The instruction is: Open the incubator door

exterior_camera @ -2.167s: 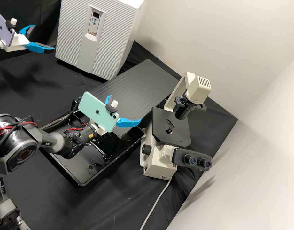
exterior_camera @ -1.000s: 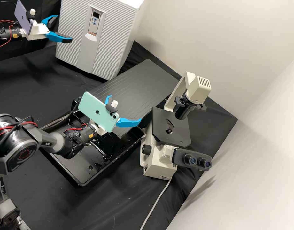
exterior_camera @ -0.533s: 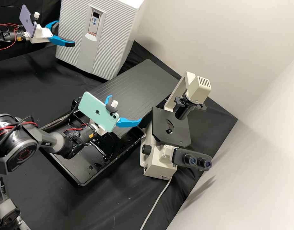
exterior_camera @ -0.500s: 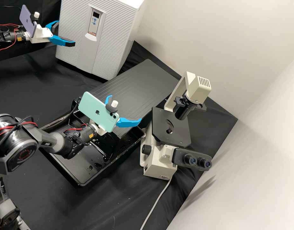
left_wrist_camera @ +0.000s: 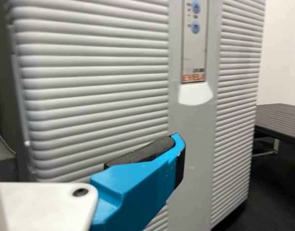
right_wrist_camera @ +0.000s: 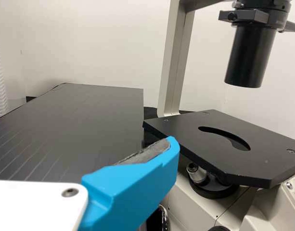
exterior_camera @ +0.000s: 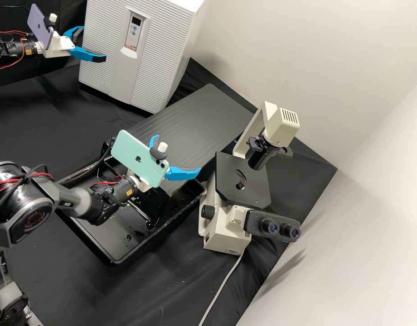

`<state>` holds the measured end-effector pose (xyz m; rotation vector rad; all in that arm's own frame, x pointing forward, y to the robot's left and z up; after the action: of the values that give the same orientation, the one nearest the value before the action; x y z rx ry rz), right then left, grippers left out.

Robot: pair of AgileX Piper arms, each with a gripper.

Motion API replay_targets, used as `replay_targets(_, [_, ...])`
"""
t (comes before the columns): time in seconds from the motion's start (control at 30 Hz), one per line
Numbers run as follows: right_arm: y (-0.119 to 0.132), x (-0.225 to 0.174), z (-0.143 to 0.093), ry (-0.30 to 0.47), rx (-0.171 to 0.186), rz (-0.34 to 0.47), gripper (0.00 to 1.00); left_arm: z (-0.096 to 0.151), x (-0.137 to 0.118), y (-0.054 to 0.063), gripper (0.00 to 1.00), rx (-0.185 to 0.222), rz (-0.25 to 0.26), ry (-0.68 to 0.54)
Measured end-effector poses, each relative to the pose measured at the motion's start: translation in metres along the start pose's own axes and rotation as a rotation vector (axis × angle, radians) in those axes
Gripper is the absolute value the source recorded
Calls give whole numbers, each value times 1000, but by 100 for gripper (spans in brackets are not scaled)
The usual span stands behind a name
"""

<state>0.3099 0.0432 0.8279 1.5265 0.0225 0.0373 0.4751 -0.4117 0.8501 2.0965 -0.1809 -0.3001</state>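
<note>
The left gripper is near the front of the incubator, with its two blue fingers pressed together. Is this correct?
Not quite: the high view shows the two blue fingers of the left gripper spread apart, not pressed together. It is indeed near the front of the incubator.

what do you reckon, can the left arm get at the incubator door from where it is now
Probably yes: the left gripper is open right by the incubator door, and I see nothing standing between them. Whether it touches the door yet, I can't tell.
</note>
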Motion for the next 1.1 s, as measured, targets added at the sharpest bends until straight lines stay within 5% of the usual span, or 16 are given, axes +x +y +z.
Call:
replay_targets(0.9, [0,0,0,0,0,0,100,17,3,37,100,14,65,-58])
replay_targets(1.1, [0,0,0,0,0,0,100,18,7,31,100,-14,50,-73])
